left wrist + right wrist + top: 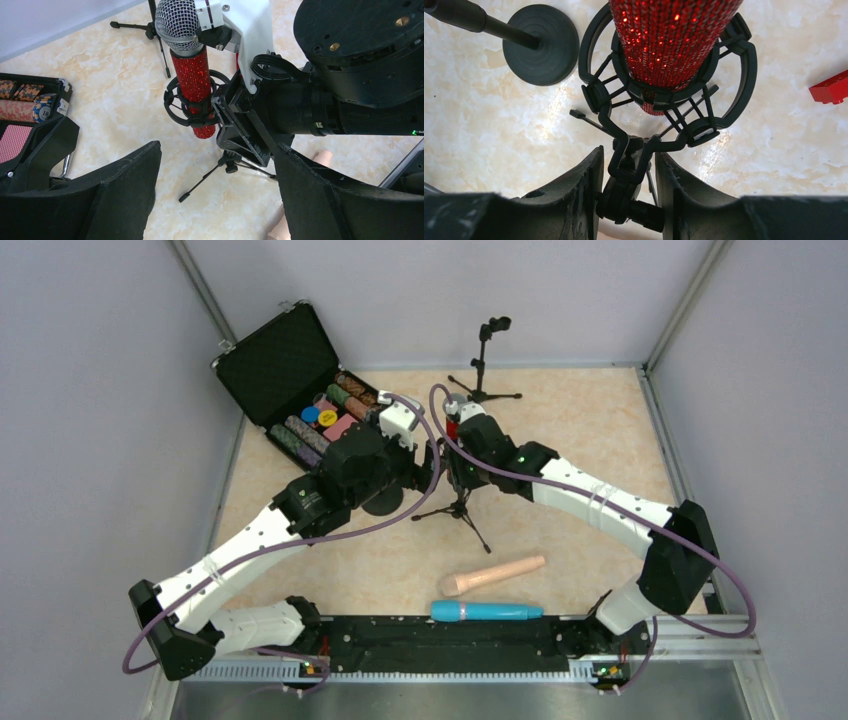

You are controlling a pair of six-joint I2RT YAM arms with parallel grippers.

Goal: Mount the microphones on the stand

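Note:
The glittery red microphone [194, 80] with a silver mesh head stands upright in the black ring mount [596, 92] of the tripod stand [459, 510]; it also shows in the right wrist view [671, 40]. My right gripper [629, 185] is shut on the stand's swivel joint just below the mount. My left gripper [217, 185] hangs open and empty near the stand, its fingers [125, 185] wide apart above the floor. The beige microphone [495, 573] and the cyan-blue microphone [487, 611] lie on the table near the arm bases.
An open black case [285, 355] with poker chips sits at the back left. A second tripod stand [486, 365] stands at the back. A round-base stand [541, 45] is beside the mount. A small red block [831, 89] lies to the right.

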